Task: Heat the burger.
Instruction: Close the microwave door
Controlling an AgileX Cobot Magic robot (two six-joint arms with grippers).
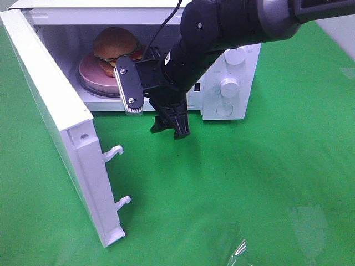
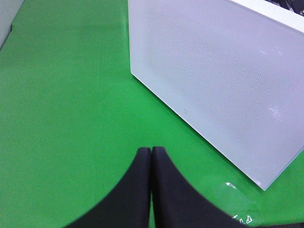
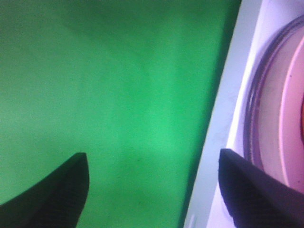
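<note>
In the high view, a white microwave is standing on the green tabletop with its door swinging wide open toward the left. The burger is sitting on a pink plate inside the microwave's chamber. The right arm is reaching across in front of the opening, and its gripper is pointing down toward the tabletop just in front of the microwave, touching neither the burger nor the plate. Two round knobs are showing on the panel to the right of the arm, and two white latch hooks are sticking out from the door's edge. In the left wrist view, the left gripper is hanging over the tabletop with its two black fingers pressing flat together and nothing between them, clenched and empty. The door's pale outer face, dotted with a fine mesh, is standing near it. In the right wrist view, the right gripper is spreading its fingers far apart, released and holding nothing, with bare tabletop showing between them. The microwave's white front edge and the plate's pink rim are lying just beside one finger.
</note>
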